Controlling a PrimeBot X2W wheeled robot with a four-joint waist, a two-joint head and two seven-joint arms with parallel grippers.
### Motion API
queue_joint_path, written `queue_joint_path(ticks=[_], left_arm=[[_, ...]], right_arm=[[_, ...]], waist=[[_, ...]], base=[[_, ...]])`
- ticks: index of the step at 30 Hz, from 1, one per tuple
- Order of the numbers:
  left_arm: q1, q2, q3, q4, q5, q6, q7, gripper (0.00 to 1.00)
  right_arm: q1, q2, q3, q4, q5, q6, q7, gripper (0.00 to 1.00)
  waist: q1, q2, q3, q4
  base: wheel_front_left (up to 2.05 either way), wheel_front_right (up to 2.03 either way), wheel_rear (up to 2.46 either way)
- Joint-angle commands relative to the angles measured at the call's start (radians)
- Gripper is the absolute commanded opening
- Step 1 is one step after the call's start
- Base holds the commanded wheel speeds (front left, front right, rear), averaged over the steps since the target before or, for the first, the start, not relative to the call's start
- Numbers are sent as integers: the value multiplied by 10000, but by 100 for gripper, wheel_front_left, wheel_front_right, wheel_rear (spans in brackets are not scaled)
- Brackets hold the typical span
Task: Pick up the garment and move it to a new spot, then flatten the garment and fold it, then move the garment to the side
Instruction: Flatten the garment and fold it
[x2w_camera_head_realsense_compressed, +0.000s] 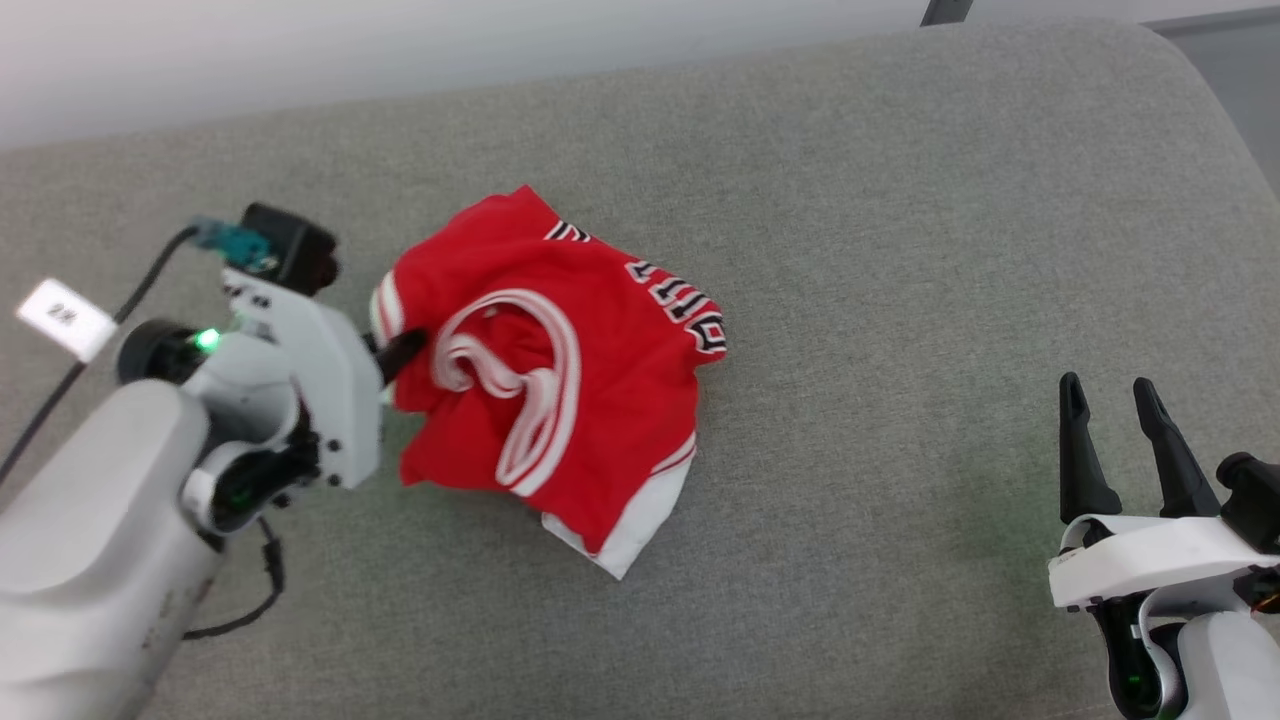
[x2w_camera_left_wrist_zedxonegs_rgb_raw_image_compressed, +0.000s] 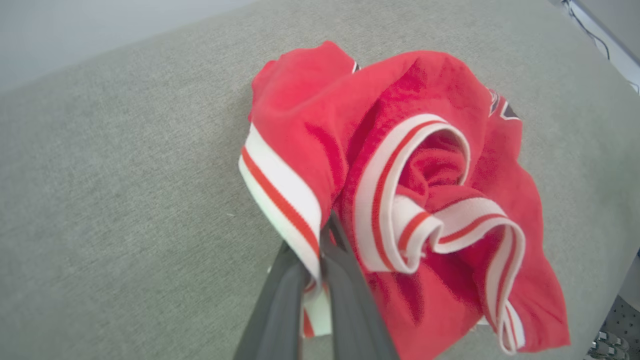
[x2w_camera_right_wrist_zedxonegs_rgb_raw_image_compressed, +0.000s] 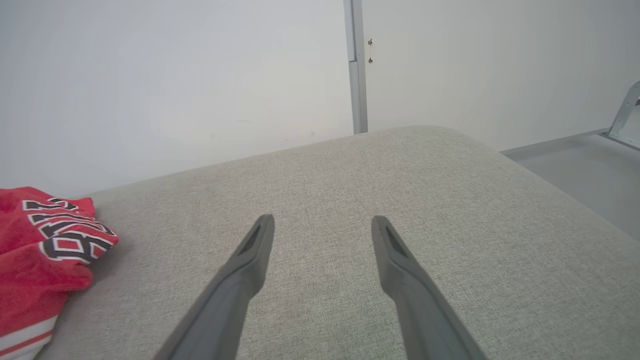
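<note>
The garment (x2w_camera_head_realsense_compressed: 560, 370) lies crumpled at the grey cushion's (x2w_camera_head_realsense_compressed: 900, 250) middle. My left gripper (x2w_camera_head_realsense_compressed: 400, 350) is clenched on its striped trim (x2w_camera_left_wrist_zedxonegs_rgb_raw_image_compressed: 280, 185), my right gripper (x2w_camera_head_realsense_compressed: 1110, 395) spread and empty. I should lift slowly, or it slips.

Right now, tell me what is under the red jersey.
The garment lies crumpled on the grey cushion, which shows all around it. Its folds cover whatever is directly beneath. The left gripper pinches its striped trim at one edge.
</note>
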Motion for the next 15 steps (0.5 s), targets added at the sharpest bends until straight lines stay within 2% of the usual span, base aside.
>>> queue_joint_path(ticks=[1,8,15], left_arm=[[-199,10,-206,-507,-10,-12,10,0],[-392,-404,-1219,-2513,48,-13,454,0],[-338,-796,-2334,-3069,121,-12,836,0]], right_arm=[[101,36,-33,16,-74,-14,-54,100],[124,106,-52,72,-24,-14,-56,100],[57,219,-4,17,2,-14,-56,100]], waist=[[0,0,-75,34],[0,0,-180,45],[0,0,-120,-62]], base=[[0,0,0],[0,0,0],[0,0,0]])
